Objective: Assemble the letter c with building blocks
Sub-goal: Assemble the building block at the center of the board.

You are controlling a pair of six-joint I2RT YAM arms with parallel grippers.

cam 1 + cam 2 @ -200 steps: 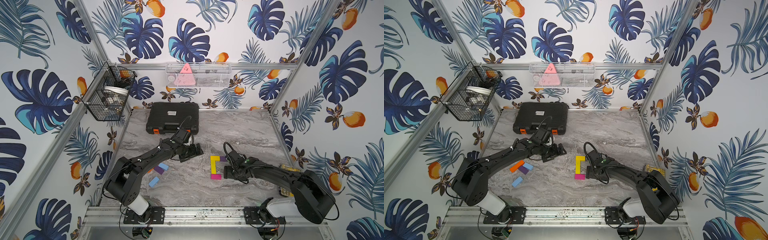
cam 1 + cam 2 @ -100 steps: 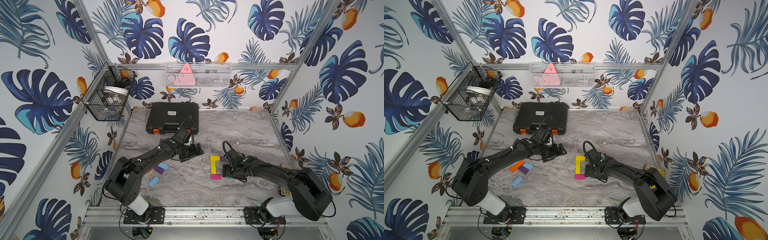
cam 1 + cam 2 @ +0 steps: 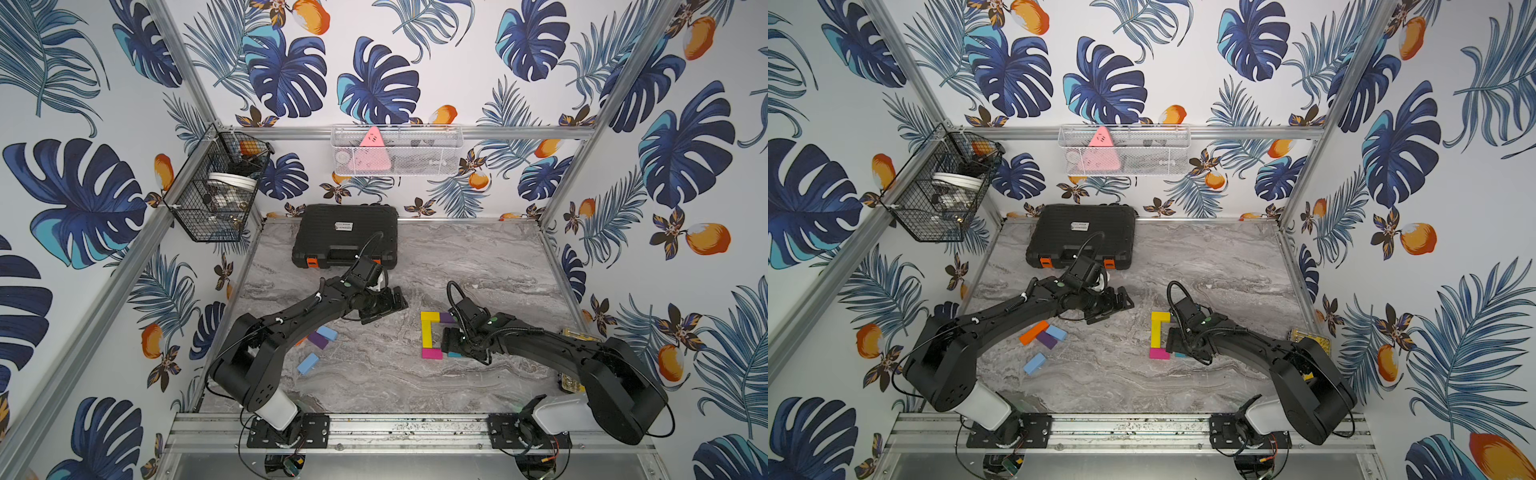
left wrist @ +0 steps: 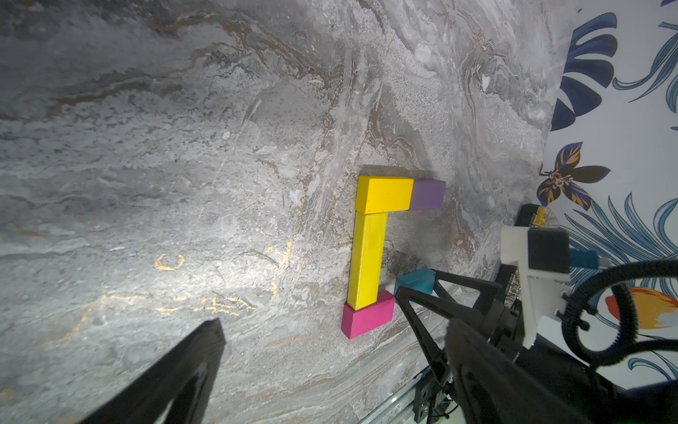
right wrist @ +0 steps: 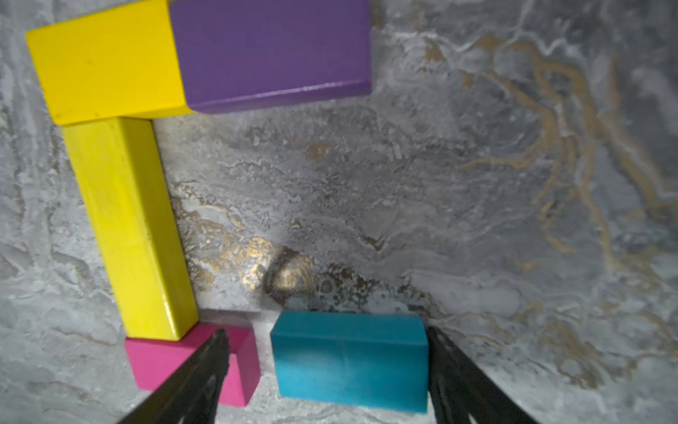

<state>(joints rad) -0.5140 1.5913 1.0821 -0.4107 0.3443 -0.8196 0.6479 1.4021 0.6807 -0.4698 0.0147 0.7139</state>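
Spine: long yellow rectangular block [image 5: 128, 227], placed.
Top arm: short yellow block [image 5: 106, 62] plus purple block [image 5: 271, 51], complete.
Bottom arm: magenta block [image 5: 157, 361] placed; teal block [image 5: 348, 359] just beside, gap unclosed.
Right gripper [image 5: 325, 330]: parted astride teal block.
Left gripper [image 3: 388, 303]: wide, empty.

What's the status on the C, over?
Left hand open, idle. Right hand open around teal block. Gap to magenta block, nothing between.

Leaf-and-fruit wallpapered walls [image 3: 374, 83] enclose a grey marbled tabletop [image 3: 478, 257].
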